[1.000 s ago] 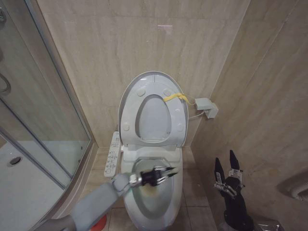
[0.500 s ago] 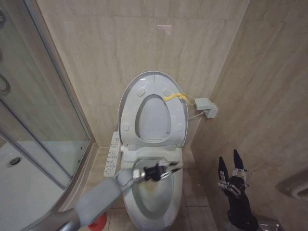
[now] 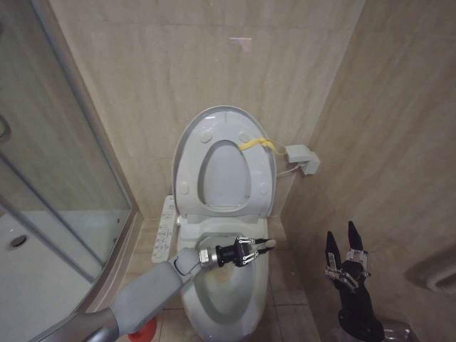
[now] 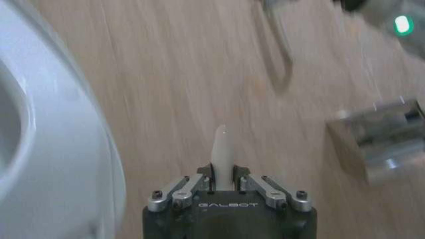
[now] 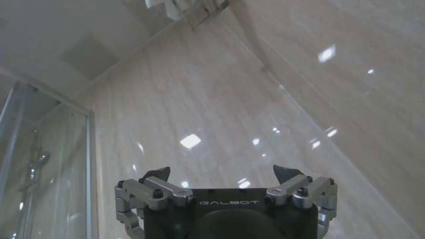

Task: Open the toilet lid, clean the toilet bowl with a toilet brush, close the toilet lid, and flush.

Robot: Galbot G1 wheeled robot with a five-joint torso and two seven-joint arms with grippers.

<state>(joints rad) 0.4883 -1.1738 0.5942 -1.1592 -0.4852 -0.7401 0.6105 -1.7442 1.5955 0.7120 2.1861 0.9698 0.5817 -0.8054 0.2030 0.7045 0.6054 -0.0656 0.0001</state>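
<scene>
Toilet bowl (image 3: 226, 303) stands between beige marble-tiled walls (image 3: 178, 78), lid (image 3: 187, 146) raised.

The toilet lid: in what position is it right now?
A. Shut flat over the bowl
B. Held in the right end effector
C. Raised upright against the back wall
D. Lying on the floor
C. The toilet lid stands raised against the wall, with the toilet bowl open below it.
</scene>
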